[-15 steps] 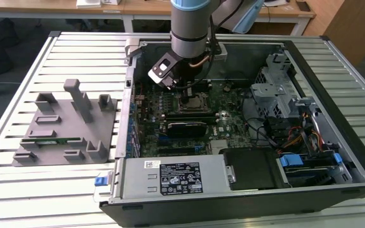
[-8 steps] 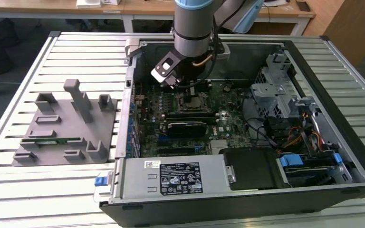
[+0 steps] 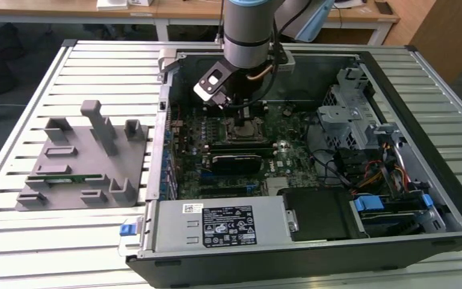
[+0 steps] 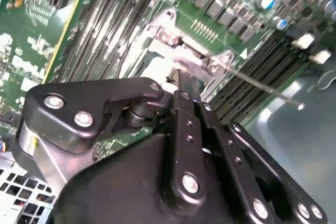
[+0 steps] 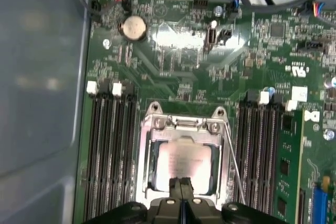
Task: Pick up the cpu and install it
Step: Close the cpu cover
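Nothing pinched: hangs with claw [image 5: 181,183] pressed together, tips straight above one edge of the cpu [image 5: 184,158], lying flat in the socket [image 5: 144,150] on the motherboard [image 5: 178,77], inside the open computer case [image 3: 295,265].

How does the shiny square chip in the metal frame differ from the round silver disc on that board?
The cpu is square and larger; the coin battery is round and smaller. The cpu sits in a metal socket frame under the gripper; the battery lies apart, uncovered. Both are silvery and flat on the motherboard.
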### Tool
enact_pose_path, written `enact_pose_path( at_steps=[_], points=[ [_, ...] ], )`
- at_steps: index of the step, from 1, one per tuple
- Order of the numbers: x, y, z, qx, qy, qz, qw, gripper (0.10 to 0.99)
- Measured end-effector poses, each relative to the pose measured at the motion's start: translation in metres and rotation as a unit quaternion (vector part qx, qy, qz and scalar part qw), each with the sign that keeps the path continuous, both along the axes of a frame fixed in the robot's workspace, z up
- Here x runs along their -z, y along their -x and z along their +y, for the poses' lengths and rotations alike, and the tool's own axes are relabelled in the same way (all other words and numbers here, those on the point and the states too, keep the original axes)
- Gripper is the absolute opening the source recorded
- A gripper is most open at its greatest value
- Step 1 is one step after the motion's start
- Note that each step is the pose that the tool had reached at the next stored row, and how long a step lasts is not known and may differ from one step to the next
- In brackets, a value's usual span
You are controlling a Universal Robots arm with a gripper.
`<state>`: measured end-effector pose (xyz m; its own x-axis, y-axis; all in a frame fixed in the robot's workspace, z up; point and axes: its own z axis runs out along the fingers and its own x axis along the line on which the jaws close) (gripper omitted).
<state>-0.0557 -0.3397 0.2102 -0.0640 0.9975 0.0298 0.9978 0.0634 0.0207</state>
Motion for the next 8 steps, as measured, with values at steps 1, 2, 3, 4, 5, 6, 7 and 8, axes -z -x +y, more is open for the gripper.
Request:
enact_pose_path(
  at_steps=[1, 2, 3, 4, 5, 6, 7, 8],
  points=[
    [0.0001, -0.0027, 0.0000, 0.000, -0.0001, 0.0000, 1.0000, 0.106],
    [0.0001, -0.0051, 0.0000, 0.000, -0.0001, 0.0000, 1.0000, 0.106],
    [0.0001, -0.0073, 0.0000, 0.000, -0.0001, 0.0000, 1.0000, 0.106],
    [0.0001, -0.0087, 0.0000, 0.000, -0.0001, 0.0000, 1.0000, 0.106],
    [0.0001, -0.0101, 0.0000, 0.000, 0.0000, 0.0000, 1.0000, 0.106],
    [0.0001, -0.0120, 0.0001, 0.000, -0.0001, -0.0001, 1.0000, 0.106],
    [0.0001, -0.0135, 0.0001, 0.000, -0.0001, 0.0000, 1.0000, 0.106],
    [0.0001, -0.0144, 0.0001, 0.000, -0.0001, 0.0000, 1.0000, 0.106]
  ],
)
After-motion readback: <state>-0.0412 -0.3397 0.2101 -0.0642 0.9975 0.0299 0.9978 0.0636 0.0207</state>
